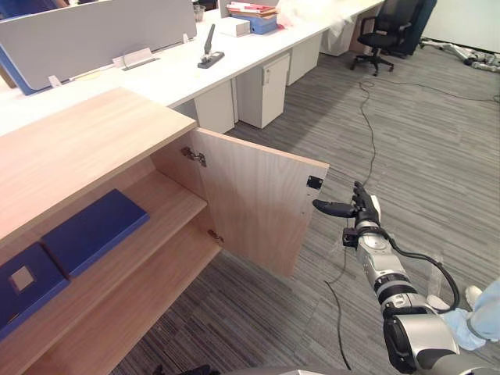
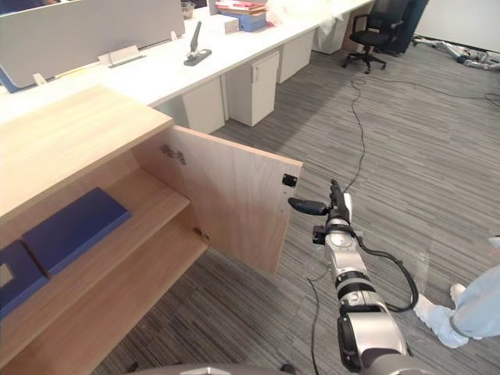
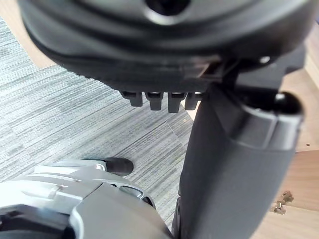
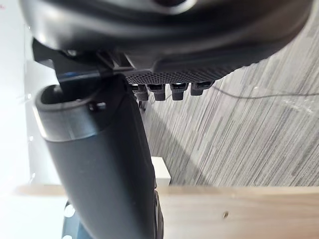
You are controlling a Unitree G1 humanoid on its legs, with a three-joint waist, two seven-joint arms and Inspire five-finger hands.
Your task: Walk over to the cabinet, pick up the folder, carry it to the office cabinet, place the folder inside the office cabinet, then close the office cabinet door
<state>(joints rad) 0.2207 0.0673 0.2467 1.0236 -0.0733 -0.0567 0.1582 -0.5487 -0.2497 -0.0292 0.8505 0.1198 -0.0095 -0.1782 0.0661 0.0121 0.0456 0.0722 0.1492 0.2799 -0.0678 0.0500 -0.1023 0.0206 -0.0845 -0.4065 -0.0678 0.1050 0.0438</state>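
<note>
Cut off at the frame's edge, a labelled blue folder (image 1: 23, 285) lies beside a flat matte blue folder (image 1: 94, 230) on the wood-grain office cabinet's (image 1: 70, 148) upper shelf. The cabinet door (image 1: 258, 203) stands open. The right hand (image 1: 363, 209) is empty, fingers straight, thumb toward the door's edge; whether they touch is unclear. The left hand (image 3: 239, 164), foreshortened, is relaxed and empty.

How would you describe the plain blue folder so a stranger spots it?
Look inside the open wooden cabinet, on its upper shelf. Two blue folders lie there; the folder nearer the door is plain, while its neighbour bears a pale square.
</note>
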